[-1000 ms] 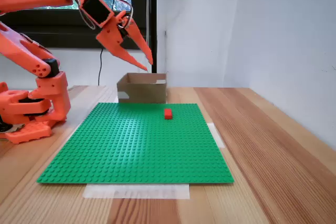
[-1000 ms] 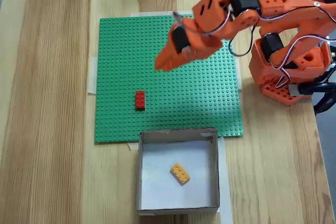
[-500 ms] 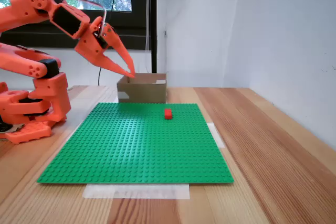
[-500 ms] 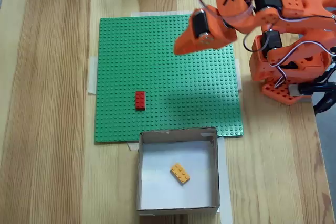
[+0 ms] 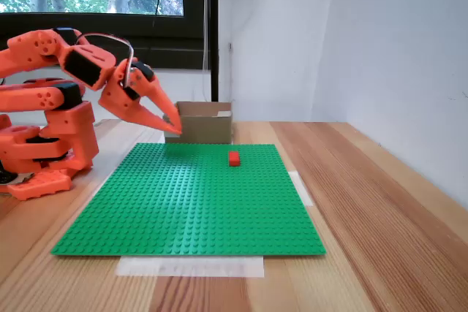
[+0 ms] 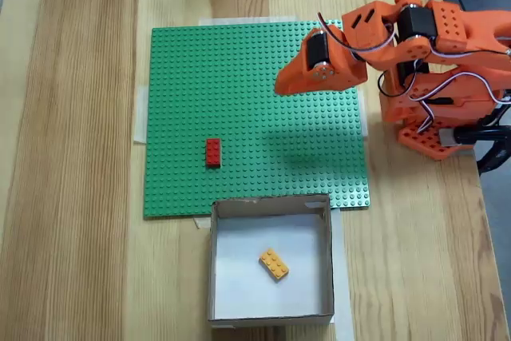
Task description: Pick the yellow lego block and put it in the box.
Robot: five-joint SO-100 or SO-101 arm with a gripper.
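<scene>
The arm is pulling back toward its base and folding down: a second ago the jaws hung over the middle of the green plate point(image 6: 200, 77), and now the gripper point(image 6: 281, 85) hangs a little lower, still over the plate, on the base's side. In a fixed view from the side the gripper point(image 5: 172, 126) points down and away, jaws pressed together or very nearly so, nothing pinched between them. That retreat reads as the job being finished, because the block point(image 6: 274, 263) is already lying inside the box, on its pale floor, roughly in the middle and turned at a diagonal to the walls. It is a yellow-orange brick, studs up, touching no wall. The box point(image 5: 199, 123) stands against the plate's far edge in the side view, flaps short and upright. The red brick point(image 6: 213, 152) sits untouched on the plate, just short of the box.
</scene>
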